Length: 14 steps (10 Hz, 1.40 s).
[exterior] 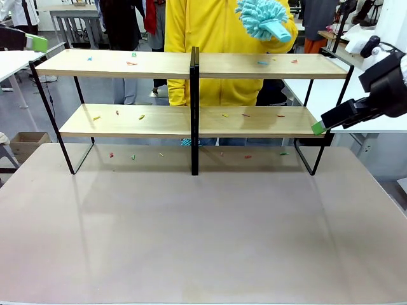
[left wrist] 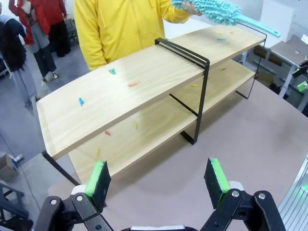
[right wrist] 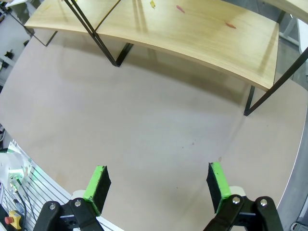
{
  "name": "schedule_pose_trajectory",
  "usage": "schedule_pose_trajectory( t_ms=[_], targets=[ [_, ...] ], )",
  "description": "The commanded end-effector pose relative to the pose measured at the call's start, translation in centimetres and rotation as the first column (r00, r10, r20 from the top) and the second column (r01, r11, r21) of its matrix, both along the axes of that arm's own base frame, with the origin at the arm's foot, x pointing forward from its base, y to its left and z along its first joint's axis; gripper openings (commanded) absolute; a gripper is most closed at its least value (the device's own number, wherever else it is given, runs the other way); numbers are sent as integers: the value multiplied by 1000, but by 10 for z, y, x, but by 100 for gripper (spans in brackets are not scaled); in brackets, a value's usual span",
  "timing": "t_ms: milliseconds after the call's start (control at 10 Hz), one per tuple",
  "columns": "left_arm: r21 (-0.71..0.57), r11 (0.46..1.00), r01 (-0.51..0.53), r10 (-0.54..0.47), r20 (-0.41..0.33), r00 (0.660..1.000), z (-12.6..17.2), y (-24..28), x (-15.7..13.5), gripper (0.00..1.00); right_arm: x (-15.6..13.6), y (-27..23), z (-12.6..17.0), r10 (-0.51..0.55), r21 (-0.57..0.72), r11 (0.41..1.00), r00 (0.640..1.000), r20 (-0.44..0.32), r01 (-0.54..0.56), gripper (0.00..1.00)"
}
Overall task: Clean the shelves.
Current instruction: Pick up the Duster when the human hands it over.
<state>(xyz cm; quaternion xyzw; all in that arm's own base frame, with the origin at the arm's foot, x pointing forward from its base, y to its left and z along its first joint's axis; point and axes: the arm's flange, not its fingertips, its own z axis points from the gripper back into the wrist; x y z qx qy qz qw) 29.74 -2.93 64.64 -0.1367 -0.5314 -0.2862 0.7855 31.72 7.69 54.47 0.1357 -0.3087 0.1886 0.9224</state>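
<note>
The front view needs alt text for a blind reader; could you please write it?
The shelves, strewn with small coloured scraps, stand on a table. Behind them a person in yellow holds a teal duster above the top board; the right gripper hangs by the lower board's end.

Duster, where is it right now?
Front view: the duster is up high, right of centre, held by the person just above the shelves, over their top board.

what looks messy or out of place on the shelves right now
Small coloured scraps litter both boards of the shelves, and a few lie on the table beneath. The shelves themselves look straight and undamaged. A teal duster is held above the top board.
</note>
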Motion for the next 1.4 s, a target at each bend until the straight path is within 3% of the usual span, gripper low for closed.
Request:
schedule_pose_trajectory(
  t_ms=[0, 300, 400, 800, 1000, 1300],
  targets=[
    [4, 1000, -20, 20, -26, 999, -27, -8, -17, 100, -1, -2, -7, 26, -1, 1000, 1000, 1, -26, 100],
    [-28, 998, -51, 51, -18, 999, -23, -11, -16, 100, -1, -3, -8, 28, 1, 1000, 1000, -1, -28, 100],
    [2, 1000, 0, 0, -14, 1000, -2, -3, 1, 100, -2, -3, -7, 29, 1, 1000, 1000, 1, -29, 100],
    [2, 1000, 0, 0, -14, 1000, -2, -3, 1, 100, -24, 19, 7, 37, 21, 999, 999, 7, -37, 100],
    [2, 1000, 0, 0, -14, 1000, -2, -3, 1, 100, -52, 29, 31, 28, 31, 999, 992, 121, -32, 100],
    [2, 1000, 0, 0, -14, 1000, -2, -3, 1, 100, -69, 28, 60, 8, 5, 1000, 979, 205, -9, 100]
  ],
)
